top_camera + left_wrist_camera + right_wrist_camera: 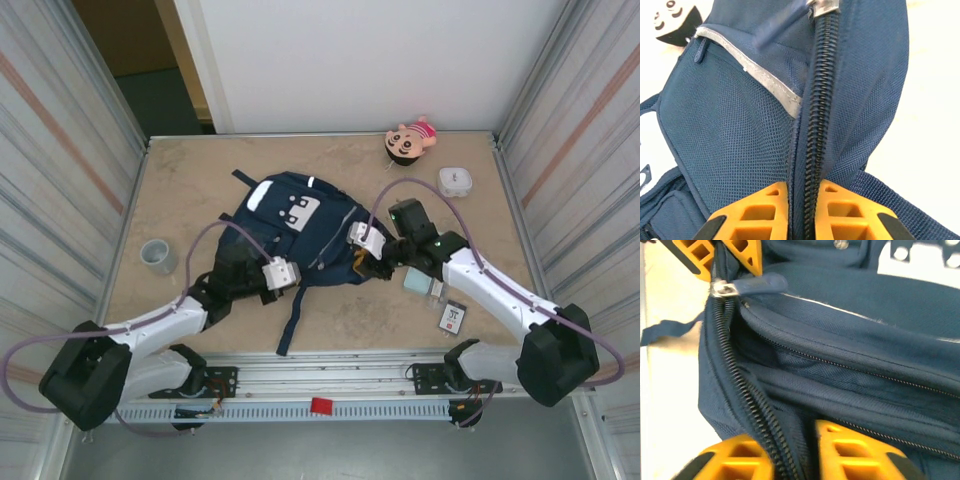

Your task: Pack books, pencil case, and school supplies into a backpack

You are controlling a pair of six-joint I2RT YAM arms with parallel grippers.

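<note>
While the left end effector [804, 190] clamps the backpack [290, 225] at its zip [815, 100], that seam is best kept taut; right end effector [790, 437] straddles it slightly parted, grip unclear. Slider [722, 288]: draw straight along the teeth.

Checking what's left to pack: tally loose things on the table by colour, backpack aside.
Mint green pencil case: 1
Black-and-white packet: 1
White box: 1
Pink doll: 1
Grey cup: 1
Total: 5

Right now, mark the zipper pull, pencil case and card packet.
zipper pull [760, 282]: right wrist view, its blue tab, on the backpack [865, 305].
pencil case [418, 283]: top external view, its visible mint end.
card packet [453, 317]: top external view, middle of its face.
</note>
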